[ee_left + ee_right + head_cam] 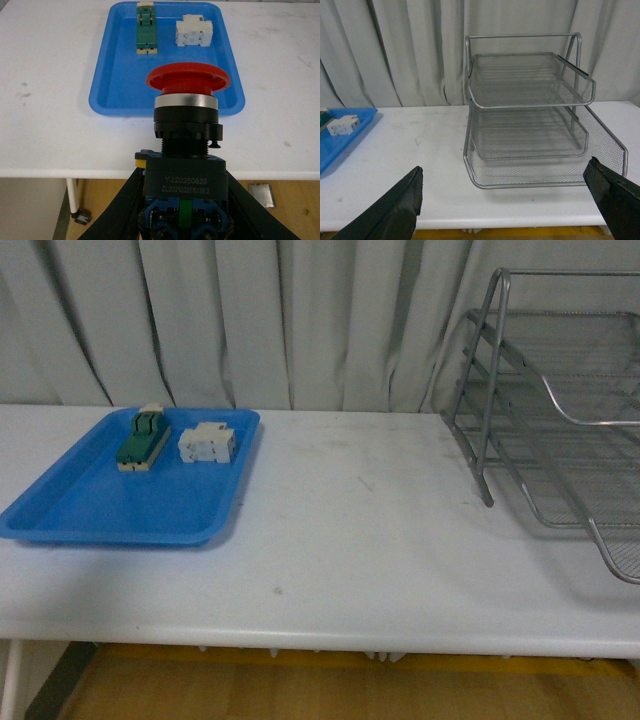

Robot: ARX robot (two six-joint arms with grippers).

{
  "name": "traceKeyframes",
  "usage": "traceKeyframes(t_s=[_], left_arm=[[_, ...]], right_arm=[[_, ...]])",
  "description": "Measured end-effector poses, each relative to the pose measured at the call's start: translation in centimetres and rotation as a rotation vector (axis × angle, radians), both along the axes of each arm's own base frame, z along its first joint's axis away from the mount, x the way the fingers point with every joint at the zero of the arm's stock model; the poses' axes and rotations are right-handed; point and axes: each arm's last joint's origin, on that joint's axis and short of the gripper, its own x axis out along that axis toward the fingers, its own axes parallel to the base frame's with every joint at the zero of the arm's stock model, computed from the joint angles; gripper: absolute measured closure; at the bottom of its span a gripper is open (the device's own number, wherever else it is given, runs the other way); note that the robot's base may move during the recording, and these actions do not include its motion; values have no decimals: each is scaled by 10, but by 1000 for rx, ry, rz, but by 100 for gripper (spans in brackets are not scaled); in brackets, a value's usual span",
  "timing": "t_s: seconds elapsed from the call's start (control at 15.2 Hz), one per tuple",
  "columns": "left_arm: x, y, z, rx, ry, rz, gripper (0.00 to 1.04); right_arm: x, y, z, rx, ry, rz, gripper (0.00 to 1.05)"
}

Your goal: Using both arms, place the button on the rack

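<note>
In the left wrist view the button [186,130] fills the middle: a round red mushroom cap over a silver ring and a dark blocky body. My left gripper [184,210] is shut on that body, holding it over the table's front edge. The silver wire-mesh rack [530,115] stands on the white table, facing my right gripper [507,200], whose black fingers [395,210] are spread wide and open with nothing between them. In the front view the rack [560,420] sits at the right; neither gripper shows there.
A blue plastic tray [100,510] lies at the table's left, holding a green-and-cream switch [143,440] and a white blocky component [207,443]. Grey curtains hang behind the table. The same tray [120,75] lies beyond the held button in the left wrist view.
</note>
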Motion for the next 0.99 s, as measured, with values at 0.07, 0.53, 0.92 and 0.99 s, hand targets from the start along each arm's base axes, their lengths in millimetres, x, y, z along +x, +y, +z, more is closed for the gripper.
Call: traceKeyframes(t_s=[0.07, 0.53, 0.92, 0.99], left_arm=[[1, 1, -1, 0, 1, 6, 69], [7, -2, -6, 5, 7, -1, 69], [9, -5, -9, 5, 13, -14, 69], [9, -6, -9, 9, 11, -12, 69]], right_arm=[[0, 0, 0, 0, 0, 0, 6], [0, 0, 0, -1, 0, 0, 6], [0, 0, 0, -1, 0, 0, 6], [0, 0, 0, -1, 0, 0, 6]])
